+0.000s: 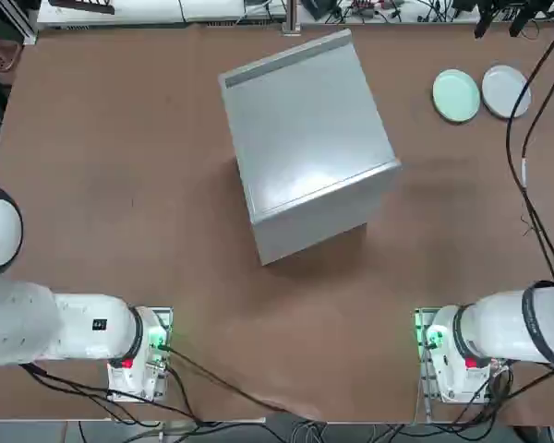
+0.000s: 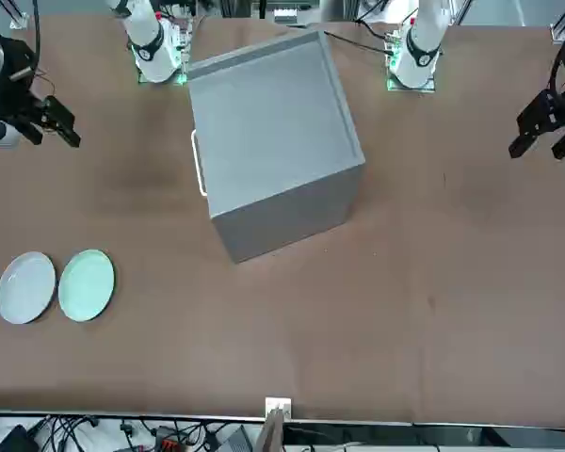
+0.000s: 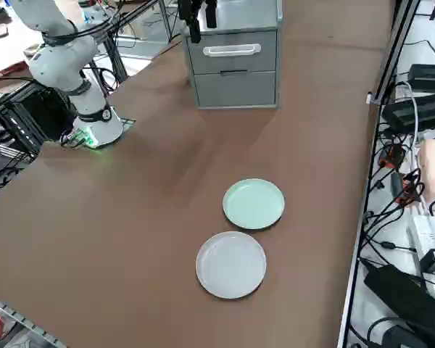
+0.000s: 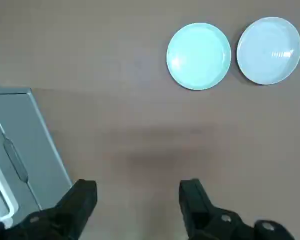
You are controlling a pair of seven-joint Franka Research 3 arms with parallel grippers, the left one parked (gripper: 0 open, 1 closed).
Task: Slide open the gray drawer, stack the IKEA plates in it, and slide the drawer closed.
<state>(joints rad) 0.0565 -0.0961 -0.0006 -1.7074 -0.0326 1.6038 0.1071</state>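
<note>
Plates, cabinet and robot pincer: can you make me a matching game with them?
Things:
1. pale mint green round plate
2. white-gray round plate
3. large gray box-shaped cabinet
4. right pincer

States:
A. drawers shut, white handle on front
B. open, holding nothing, above bare table
C. lying between cabinet and other plate
D. lying nearest the table's edge

Pairs: 1-C, 2-D, 3-A, 4-B

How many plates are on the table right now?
2. The green plate and the white plate lie side by side on the bare table, apart from the closed cabinet. The cabinet's inside is hidden.
</note>
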